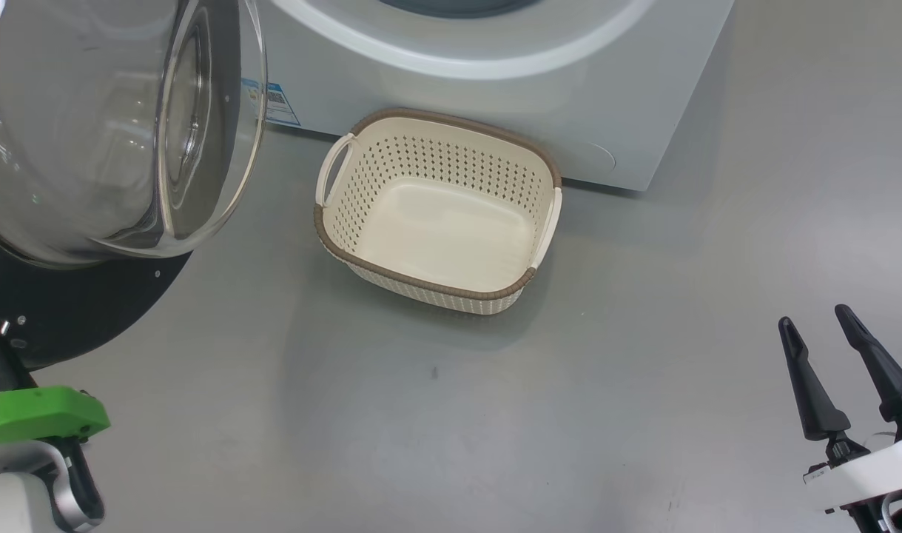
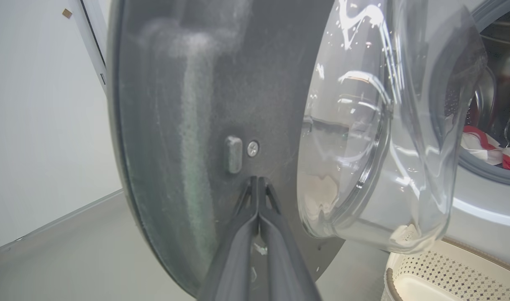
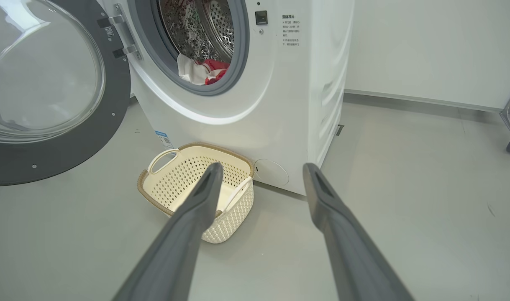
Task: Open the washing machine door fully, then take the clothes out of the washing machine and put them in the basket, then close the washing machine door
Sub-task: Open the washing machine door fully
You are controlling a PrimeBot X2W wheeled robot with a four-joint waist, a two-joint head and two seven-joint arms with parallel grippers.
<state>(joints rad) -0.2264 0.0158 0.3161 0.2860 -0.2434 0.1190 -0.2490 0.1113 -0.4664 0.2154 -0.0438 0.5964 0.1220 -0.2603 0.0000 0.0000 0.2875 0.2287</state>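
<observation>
Grey face of the door sits at the pressed-together tips of the left gripper, so a steady push there should swing it fully wide; the right gripper hangs spread, clothes lie in the drum.

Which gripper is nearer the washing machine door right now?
Left. The left gripper, fingers shut, has its tips right at the dark inner ring of the washing machine door. The right gripper hangs open over the floor, to the right of the basket.

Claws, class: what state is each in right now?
Left claw: shut, holding nothing, tips by the washing machine door.
Right claw: open, empty.
</observation>
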